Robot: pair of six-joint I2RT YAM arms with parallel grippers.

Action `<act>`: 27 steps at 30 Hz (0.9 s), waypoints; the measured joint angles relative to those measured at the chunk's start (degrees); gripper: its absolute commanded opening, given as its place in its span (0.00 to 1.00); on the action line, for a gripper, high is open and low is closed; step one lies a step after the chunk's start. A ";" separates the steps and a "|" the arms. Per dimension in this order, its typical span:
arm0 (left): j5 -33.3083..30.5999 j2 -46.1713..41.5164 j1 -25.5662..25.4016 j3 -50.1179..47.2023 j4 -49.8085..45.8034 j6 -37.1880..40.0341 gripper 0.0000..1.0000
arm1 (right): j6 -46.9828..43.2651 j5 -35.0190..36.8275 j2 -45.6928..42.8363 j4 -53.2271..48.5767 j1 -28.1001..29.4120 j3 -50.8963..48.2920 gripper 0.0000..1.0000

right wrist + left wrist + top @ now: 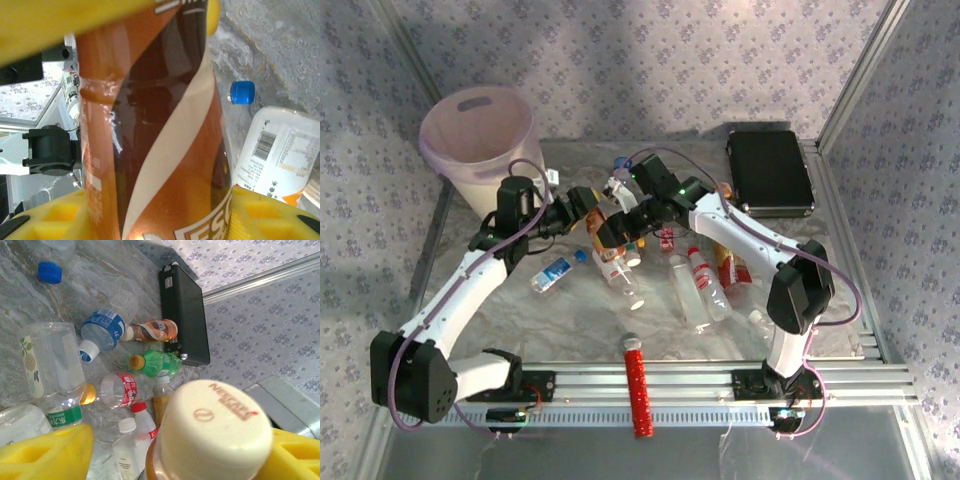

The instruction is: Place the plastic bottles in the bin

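A brown-orange bottle (603, 222) with a cream cap (215, 430) hangs above the middle of the table, between both grippers. My right gripper (165, 215) is shut on the bottle's body (150, 130), a yellow finger (275, 210) pressing on each side. My left gripper (182, 450) stands round its cap end, with a gap between the left finger (45, 450) and the bottle. The pink-and-cream bin (470, 180) stands at the far left. Several more bottles lie below, among them a green one (160, 364), a blue-labelled one (557, 270) and a red-labelled one (120, 389).
A flat black case (768, 170) lies at the far right. A red ribbed cylinder (636, 385) rests across the front rail. Clear bottles (695, 290) crowd the table's right half. Patterned walls close the table in at the back and at both sides.
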 measured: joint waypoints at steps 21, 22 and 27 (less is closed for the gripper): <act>-0.22 1.60 -0.57 1.11 1.40 0.44 0.30 | 0.24 0.92 0.00 1.38 -0.28 0.04 0.73; -0.24 1.73 -0.57 1.46 1.05 0.46 0.29 | -0.22 0.98 0.00 1.22 -0.28 0.13 0.75; -0.26 3.43 -0.42 5.75 -1.92 1.77 0.29 | -1.46 1.20 -1.66 -0.79 -1.33 0.35 0.93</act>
